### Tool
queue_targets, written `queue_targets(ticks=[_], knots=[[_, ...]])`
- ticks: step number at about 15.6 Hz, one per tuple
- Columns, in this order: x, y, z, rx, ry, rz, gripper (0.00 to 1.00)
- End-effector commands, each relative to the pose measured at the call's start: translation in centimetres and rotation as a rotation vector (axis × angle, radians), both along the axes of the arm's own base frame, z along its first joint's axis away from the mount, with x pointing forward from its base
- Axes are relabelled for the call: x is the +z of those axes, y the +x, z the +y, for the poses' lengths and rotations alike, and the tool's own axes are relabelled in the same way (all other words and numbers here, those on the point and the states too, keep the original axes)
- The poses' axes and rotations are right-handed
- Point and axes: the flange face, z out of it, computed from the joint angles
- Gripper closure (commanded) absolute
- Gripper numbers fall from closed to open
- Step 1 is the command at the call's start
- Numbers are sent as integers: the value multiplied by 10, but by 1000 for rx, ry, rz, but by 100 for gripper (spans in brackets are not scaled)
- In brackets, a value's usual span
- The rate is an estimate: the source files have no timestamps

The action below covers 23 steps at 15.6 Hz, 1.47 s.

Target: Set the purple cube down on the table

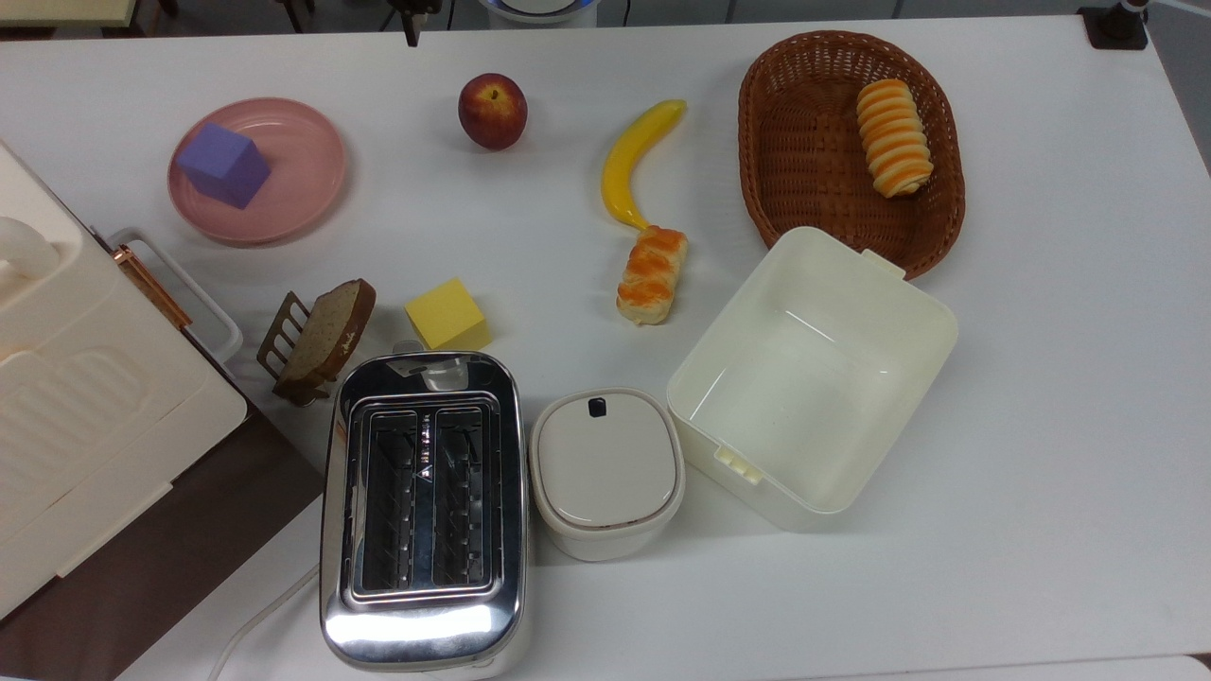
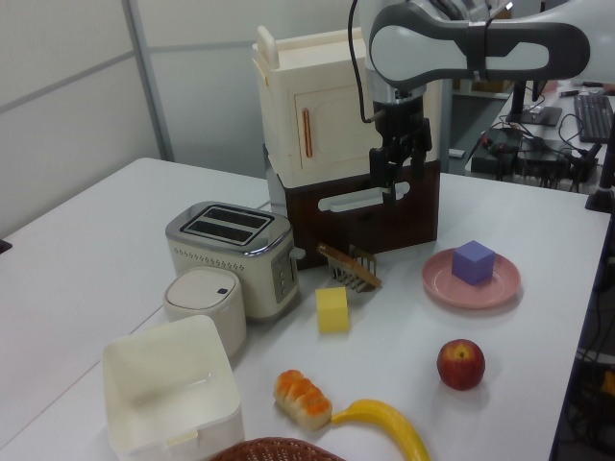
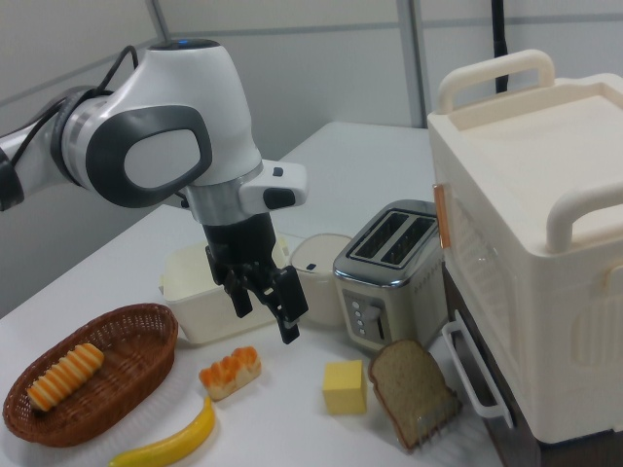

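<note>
White table (image 1: 1041,397), cluttered: purple cube (image 1: 224,165) on pink plate (image 1: 303,203) at the top view's far left, turned corner-on, apple (image 1: 492,111) near, yellow cube (image 1: 447,314) and toaster (image 1: 423,501) close together. Probably light, stiff and matte, so not slippery; best taken across two opposite flat faces from above, after turning to match its skewed edges. Gripper (image 3: 265,302) high over the table's middle, fingers (image 3: 289,316) parted all the way, holding nothing, well apart from cube.
</note>
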Motion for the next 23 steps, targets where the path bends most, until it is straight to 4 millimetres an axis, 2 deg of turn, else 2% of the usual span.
queue_targets(ticks=[1,9,12,14,23], knots=[[12,-13,-1,43,41,15,0],[6,-11,-1,46,41,25,0],[-1,-3,-3,37,37,28,0],[2,4,-2,37,29,27,0],[6,2,-10,26,28,20,0]])
